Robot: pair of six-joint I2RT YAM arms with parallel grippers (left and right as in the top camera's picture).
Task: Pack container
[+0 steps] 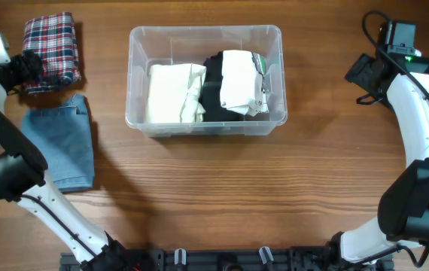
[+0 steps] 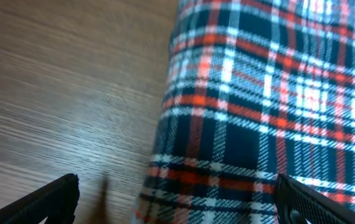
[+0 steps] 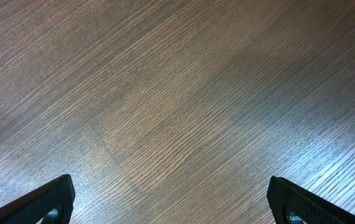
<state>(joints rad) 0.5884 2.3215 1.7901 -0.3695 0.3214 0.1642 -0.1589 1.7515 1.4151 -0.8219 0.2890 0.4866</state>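
Overhead only: large clear plastic tub with rounded corners (image 1: 205, 30) at upper centre of wooden desk (image 1: 237, 196), folded cream cloth (image 1: 171, 94) in its left half, black-and-white garment (image 1: 233, 86) in its right. Folded blue denim (image 1: 64, 147) on desk, far left.

Left wrist view alone: close weave of red-navy plaid fabric (image 2: 265, 93); left end effector (image 2: 176, 186) released, fingers spread astride fabric edge.

Right wrist view: right end effector (image 3: 171, 186) released over bare woodgrain; arm arched, well right of tub.
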